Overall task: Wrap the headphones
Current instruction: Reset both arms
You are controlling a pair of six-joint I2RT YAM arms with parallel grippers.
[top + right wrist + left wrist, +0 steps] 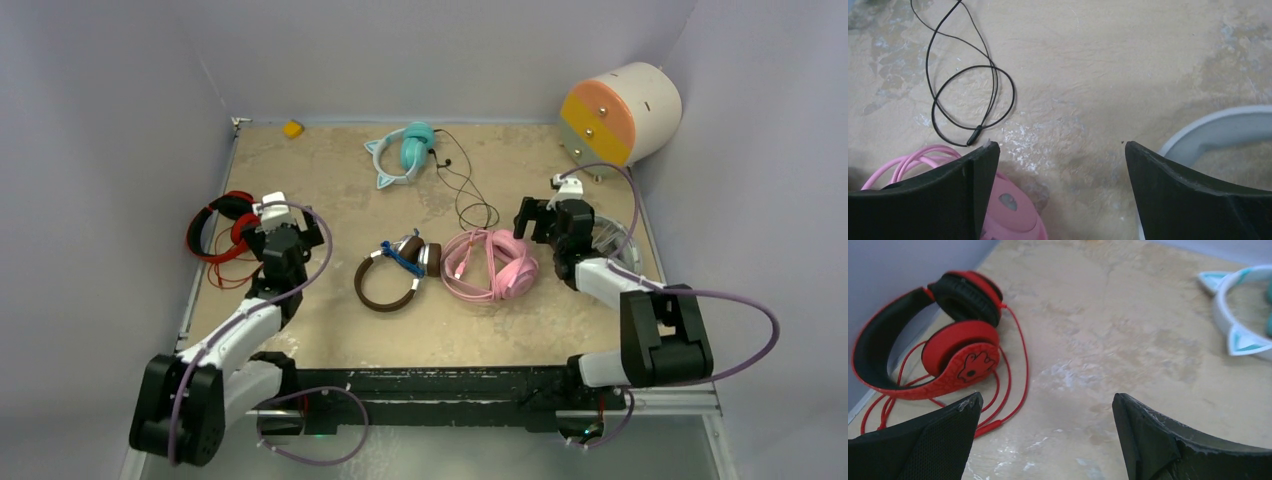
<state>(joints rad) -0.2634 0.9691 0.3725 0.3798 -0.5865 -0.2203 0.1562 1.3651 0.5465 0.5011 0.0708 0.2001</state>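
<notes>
The right hand (1059, 147) gapes wide beside the glossy pink headphones (495, 265) on the mottled table (330, 180); the left hand (1045, 396) is wide too.

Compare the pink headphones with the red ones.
Colour: the pink headphones are pink all over; the red headphones have black padding. Place: the pink pair lies in the middle beside the brown pair; the red pair lies at the left edge of the table. Cord: the red pair's sprawls in loose loops; the pink pair's looks gathered on the pair itself. Both are wired over-ear pairs, neither held.
</notes>
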